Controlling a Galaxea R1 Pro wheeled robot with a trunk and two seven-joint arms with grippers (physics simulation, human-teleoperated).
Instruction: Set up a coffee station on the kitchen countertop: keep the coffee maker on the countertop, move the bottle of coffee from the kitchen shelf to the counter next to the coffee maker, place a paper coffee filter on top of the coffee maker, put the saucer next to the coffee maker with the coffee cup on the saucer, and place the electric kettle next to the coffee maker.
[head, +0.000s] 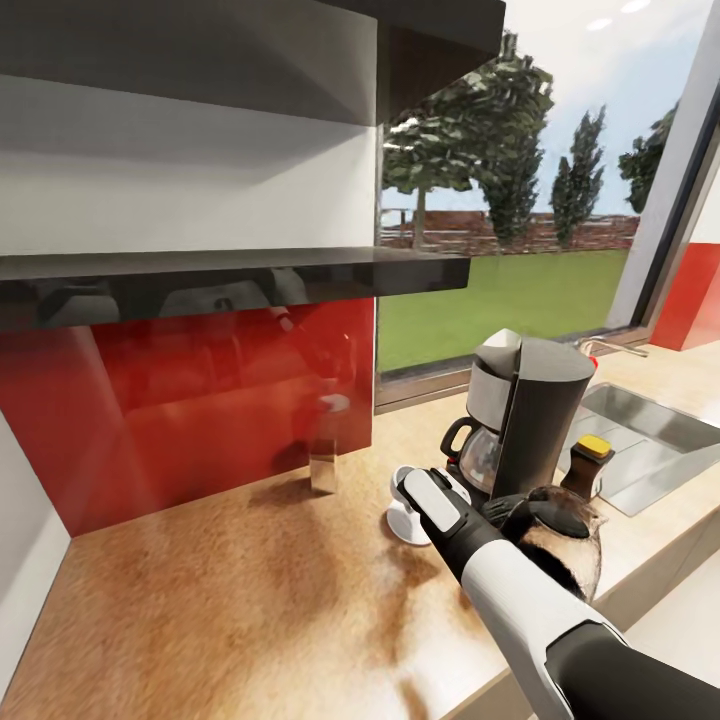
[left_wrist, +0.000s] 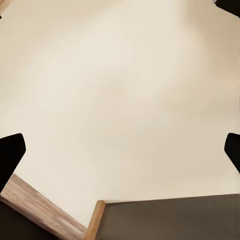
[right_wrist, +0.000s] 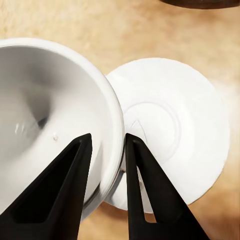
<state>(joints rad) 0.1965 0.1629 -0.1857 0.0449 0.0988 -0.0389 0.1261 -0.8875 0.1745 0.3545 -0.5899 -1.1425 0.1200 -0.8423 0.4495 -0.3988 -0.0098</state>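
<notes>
Pinching coffee cup (right_wrist: 45, 115) rim, right end effector (right_wrist: 107, 150) over saucer (right_wrist: 170, 130).

No text, label, brand, number or sign can be read anywhere in these pictures — not in the head view and not in either wrist view. The bottle of coffee (head: 586, 466), standing at about four o'clock from the coffee maker (head: 522, 418), shows its yellow cap and dark neck, with no legible label on the part that shows. The coffee maker's dark body and paler top carry no readable marking. The coffee cup (right_wrist: 47, 120) and the saucer (right_wrist: 172, 127) are plain white — no print on either.
</notes>
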